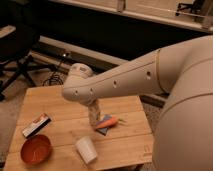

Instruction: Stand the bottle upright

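Note:
My arm reaches in from the right across the wooden table (60, 107), its wrist over the table's middle. My gripper (93, 106) points down beneath the wrist and is mostly hidden by the arm. A slim whitish upright shape (94, 118) reaches from it down to the table; this looks like the bottle, standing roughly vertical. I cannot tell where the gripper ends and the bottle begins. It stands just left of an orange carrot-like item (109, 121) that lies on a dark flat pad.
A white paper cup (86, 149) lies near the front edge. A red bowl (35, 149) sits at the front left. A flat red-white-black box (36, 125) lies at the left. An office chair (20, 60) and cables are on the floor behind.

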Motion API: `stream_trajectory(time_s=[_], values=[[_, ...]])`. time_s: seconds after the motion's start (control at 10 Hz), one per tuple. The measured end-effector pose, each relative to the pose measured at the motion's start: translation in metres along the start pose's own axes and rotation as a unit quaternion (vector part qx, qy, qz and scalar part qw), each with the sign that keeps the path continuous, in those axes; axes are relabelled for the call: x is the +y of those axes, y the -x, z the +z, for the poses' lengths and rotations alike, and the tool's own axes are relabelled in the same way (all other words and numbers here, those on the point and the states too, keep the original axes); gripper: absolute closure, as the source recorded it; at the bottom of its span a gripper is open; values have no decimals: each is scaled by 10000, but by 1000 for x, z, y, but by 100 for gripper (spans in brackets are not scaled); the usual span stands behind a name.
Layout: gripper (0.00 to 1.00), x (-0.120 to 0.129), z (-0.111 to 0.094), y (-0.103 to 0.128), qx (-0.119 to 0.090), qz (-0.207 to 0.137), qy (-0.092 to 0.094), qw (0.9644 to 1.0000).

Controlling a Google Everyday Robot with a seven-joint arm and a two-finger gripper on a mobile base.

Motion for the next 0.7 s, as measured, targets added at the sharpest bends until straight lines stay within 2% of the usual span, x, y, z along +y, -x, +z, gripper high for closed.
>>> stream_trajectory(time_s=[0.3,0.4,0.7], values=[[24,-2,3,-6,-9,41,88,10000],[20,-2,3,-7,-9,52,99,9999],[20,-1,0,-7,-89,45,102,9999]])
